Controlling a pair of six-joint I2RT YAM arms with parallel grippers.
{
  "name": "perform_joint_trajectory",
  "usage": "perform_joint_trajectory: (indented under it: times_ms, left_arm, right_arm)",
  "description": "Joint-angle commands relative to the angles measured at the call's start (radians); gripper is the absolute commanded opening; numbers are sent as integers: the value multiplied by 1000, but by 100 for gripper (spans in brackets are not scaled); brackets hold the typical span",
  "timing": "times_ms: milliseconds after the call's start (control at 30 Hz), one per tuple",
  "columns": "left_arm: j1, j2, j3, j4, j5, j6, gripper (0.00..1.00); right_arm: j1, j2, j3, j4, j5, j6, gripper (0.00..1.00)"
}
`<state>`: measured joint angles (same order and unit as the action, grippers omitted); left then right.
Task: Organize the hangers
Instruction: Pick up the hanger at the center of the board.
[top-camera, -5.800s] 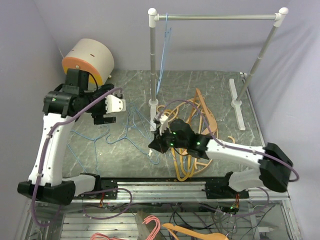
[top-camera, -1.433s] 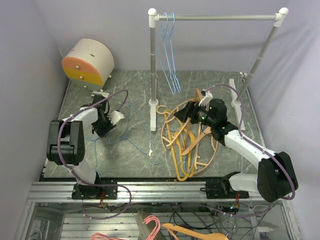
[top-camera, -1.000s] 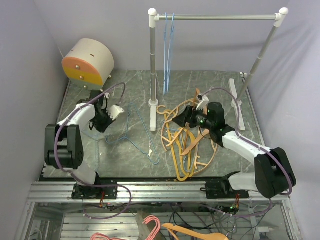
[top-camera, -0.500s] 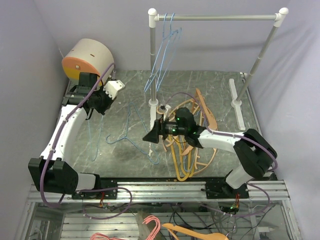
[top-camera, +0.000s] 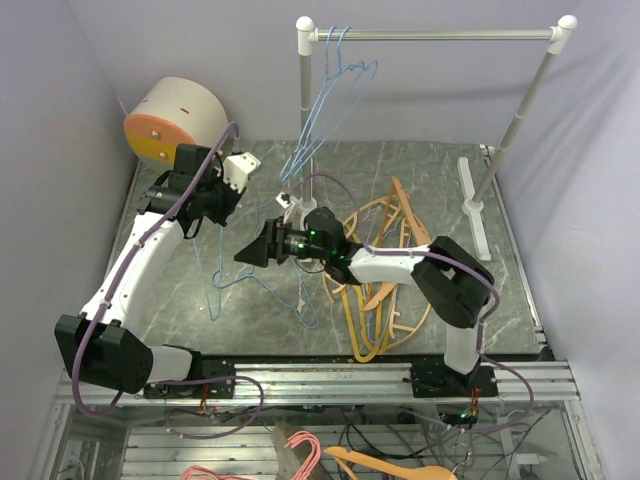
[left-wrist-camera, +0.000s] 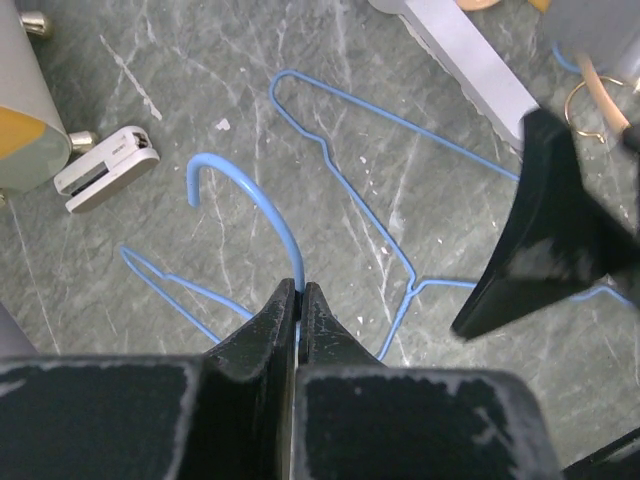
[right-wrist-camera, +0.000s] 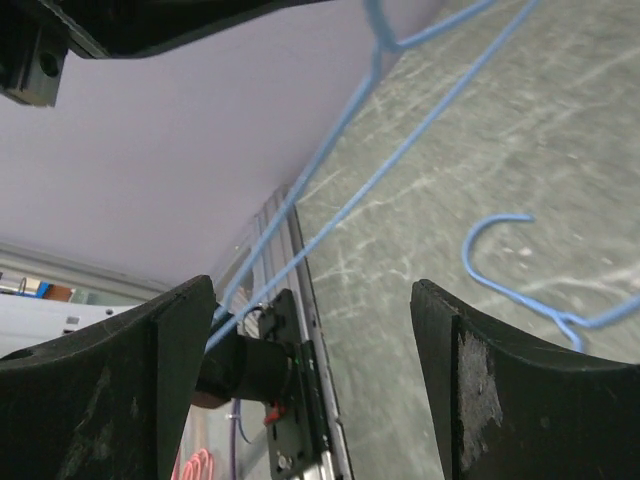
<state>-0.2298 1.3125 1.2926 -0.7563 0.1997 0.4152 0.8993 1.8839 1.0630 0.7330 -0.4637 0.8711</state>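
Observation:
My left gripper (top-camera: 218, 196) (left-wrist-camera: 298, 293) is shut on the neck of a light-blue wire hanger (left-wrist-camera: 262, 205), just below its hook, and holds it above the table. That hanger's body (top-camera: 212, 268) dangles under the gripper. My right gripper (top-camera: 252, 250) (right-wrist-camera: 310, 300) reaches left, open and empty, close beside the held hanger, whose wires (right-wrist-camera: 385, 130) cross in front of it. Another blue hanger (top-camera: 285, 285) (left-wrist-camera: 400, 190) lies on the table. Two blue hangers (top-camera: 335, 85) hang tilted on the rail (top-camera: 440, 34). A tangle of orange hangers (top-camera: 385, 270) lies to the right.
The rack's left post (top-camera: 304, 110) and base (left-wrist-camera: 470, 60) stand just behind the right gripper. A round orange-and-cream drawer unit (top-camera: 175, 120) sits at the back left, with a small white clip (left-wrist-camera: 105, 168) near it. The rack's right foot (top-camera: 474, 205) is at the right.
My right gripper has swung left from beside the rack post toward the held hanger. The left gripper has shifted slightly right with its hanger. The hangers on the rail keep swinging.

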Motion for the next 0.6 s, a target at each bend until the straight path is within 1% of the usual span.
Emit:
perform_joint_trajectory:
  times_ms: [0,167,333,500,533,567]
  left_arm:
    - [-37,-24,-10,64,-62,-44,7]
    - [-46,-27,-13,79,-87,-47,7]
    - [-48,-26,0,78,-78,-53,7]
    - [-48,-42,17,66,-75,-54,7]
    - [-48,-47,19,62,-75,-53,7]
    - [-48,-52,20,61,-74,-54,7]
  right_arm:
    - [58,58,110,33,23,39,80]
    - [91,97,173,-2,32,28,79]
    - [123,158,219,-43,52,24,78]
    - [136,206,237,-44,49,34,73]
    - [136,211,238,-46,51,34,71]
    - [136,215,238,-43,49,35,66]
